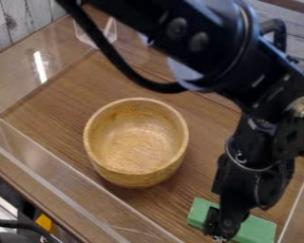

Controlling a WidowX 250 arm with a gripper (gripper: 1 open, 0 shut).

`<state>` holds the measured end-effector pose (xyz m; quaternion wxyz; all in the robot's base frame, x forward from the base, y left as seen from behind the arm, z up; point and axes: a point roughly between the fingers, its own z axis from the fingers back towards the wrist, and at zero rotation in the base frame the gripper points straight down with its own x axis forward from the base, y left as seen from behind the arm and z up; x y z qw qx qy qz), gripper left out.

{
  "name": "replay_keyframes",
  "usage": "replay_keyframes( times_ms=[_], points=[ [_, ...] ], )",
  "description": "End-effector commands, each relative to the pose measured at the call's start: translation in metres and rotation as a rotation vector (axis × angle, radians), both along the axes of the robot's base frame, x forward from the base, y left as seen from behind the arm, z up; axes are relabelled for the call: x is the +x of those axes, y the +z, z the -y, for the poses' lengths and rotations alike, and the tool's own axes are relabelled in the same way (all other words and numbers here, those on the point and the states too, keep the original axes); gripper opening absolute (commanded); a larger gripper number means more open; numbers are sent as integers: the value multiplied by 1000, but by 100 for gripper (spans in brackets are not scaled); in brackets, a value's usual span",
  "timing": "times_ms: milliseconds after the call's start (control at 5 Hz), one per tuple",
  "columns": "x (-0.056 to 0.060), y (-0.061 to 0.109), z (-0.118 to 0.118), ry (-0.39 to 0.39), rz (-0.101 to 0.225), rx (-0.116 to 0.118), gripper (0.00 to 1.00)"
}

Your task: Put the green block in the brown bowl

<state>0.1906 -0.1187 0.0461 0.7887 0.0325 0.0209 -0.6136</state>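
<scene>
— Where to grab the green block (255,231), down by the worktop's (68,140) near edge?
— Under the claw (239,220), spread wide, gripping nothing. Pinch mid-length across the long sides, gently: probably light, slightly squashy, hardly slippery.
</scene>
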Motion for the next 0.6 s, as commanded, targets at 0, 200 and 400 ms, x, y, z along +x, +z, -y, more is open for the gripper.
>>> replay_keyframes(
  times_ms=[0,200,400],
  points=[
    [5,2,0,2,28,-23,100],
    [6,1,-2,5,28,-30,100],
    [7,1,-3,7,29,-35,100]
  ],
)
